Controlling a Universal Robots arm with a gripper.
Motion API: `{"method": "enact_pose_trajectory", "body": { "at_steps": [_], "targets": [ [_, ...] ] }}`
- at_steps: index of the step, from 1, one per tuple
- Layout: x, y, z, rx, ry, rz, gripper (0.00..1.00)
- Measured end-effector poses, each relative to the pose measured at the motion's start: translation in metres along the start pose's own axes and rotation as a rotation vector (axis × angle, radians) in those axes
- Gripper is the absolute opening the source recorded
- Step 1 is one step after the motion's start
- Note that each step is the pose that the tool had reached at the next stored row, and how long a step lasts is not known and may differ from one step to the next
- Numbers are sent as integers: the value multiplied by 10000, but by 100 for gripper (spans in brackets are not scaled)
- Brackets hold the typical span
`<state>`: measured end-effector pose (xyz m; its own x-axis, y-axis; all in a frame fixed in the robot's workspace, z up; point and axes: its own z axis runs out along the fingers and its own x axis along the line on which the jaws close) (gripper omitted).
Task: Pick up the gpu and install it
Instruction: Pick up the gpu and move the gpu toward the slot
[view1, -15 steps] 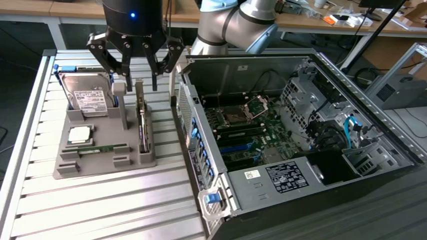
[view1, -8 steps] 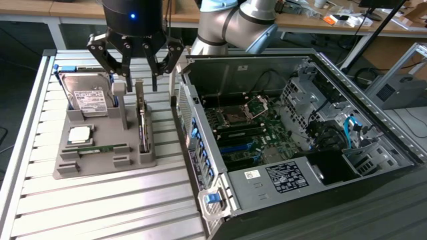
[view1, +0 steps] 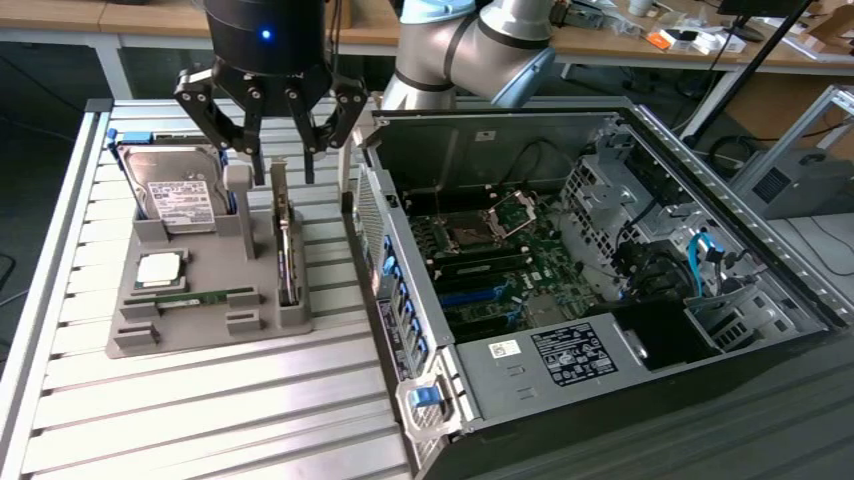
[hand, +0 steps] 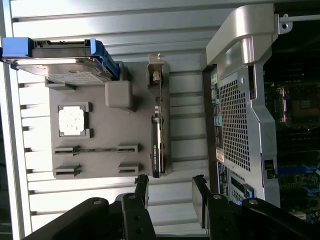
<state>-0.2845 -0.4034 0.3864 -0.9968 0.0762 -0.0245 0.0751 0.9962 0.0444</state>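
The gpu stands on its long edge in a slot along one side of a grey holder, a thin green card with a silver bracket at its far end. My gripper hangs just above that far end, open, with nothing between its fingers. In the wrist view the gpu shows edge-on, and the gripper straddles the line of the card with one dark fingertip on each side, apart from it.
The holder also carries a silver hard drive in a blue caddy, a CPU and a RAM stick. An open computer case lies at the exterior view's right, motherboard exposed. Both rest on a slatted aluminium table.
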Motion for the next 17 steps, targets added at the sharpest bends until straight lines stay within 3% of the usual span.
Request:
{"method": "enact_pose_trajectory", "body": {
  "at_steps": [3, 5, 17],
  "targets": [
    [0, 0, 4, 0, 0, 0, 48],
    [4, -7, 150, 1, 0, 0, 48],
    [4, -8, 176, 1, 0, 0, 48]
  ]
}}
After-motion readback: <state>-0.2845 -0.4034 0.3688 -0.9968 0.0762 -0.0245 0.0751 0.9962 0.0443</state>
